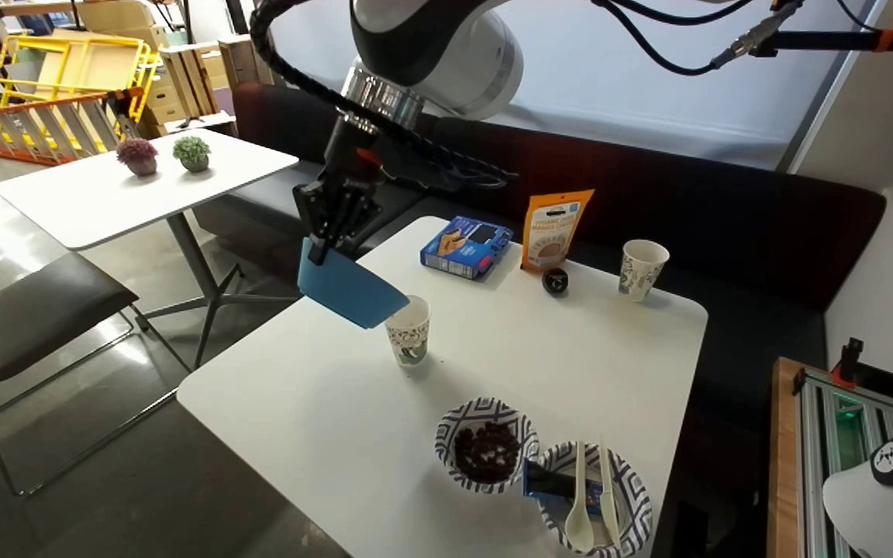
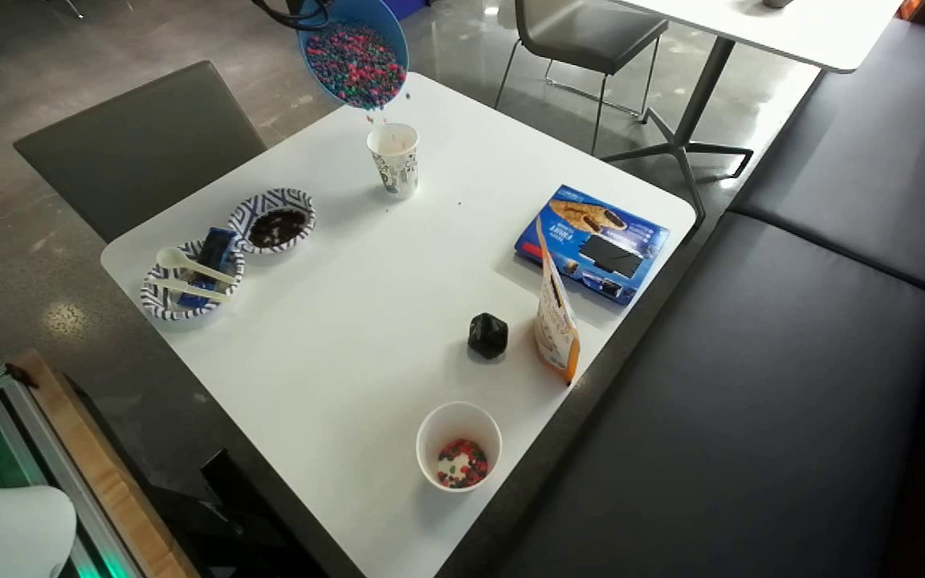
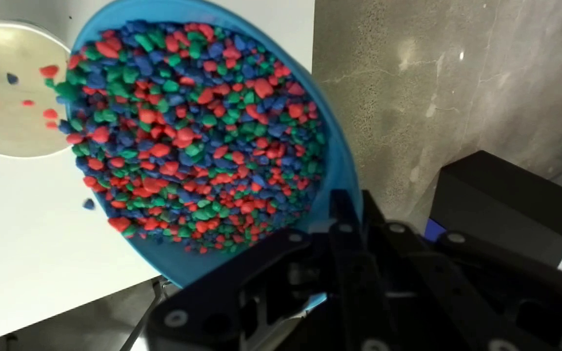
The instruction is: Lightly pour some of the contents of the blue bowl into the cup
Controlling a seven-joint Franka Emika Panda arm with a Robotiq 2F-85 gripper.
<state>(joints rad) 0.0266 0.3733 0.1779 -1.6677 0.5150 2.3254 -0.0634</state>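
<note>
My gripper (image 1: 318, 252) is shut on the rim of the blue bowl (image 1: 349, 287), also seen in the wrist view, where the gripper (image 3: 351, 209) pinches the bowl wall (image 3: 332, 131). The bowl is tilted, its low lip beside and above the cup (image 1: 409, 342). The contents (image 3: 188, 146) are many small red, green and blue bits, heaped toward the low lip. Several bits fall from the lip over the mouth of the cup (image 3: 12, 136). In an exterior view, bits drop between the bowl (image 2: 398, 36) and the upright patterned cup (image 2: 397, 170).
A patterned bowl with dark filling (image 1: 485, 453) and a patterned plate with cutlery (image 1: 632, 496) stand on the white table. Another cup (image 2: 458, 445) holds some coloured bits. A blue box (image 1: 462, 246), an orange pouch (image 1: 553, 229) and a black object (image 2: 487, 335) stand further off.
</note>
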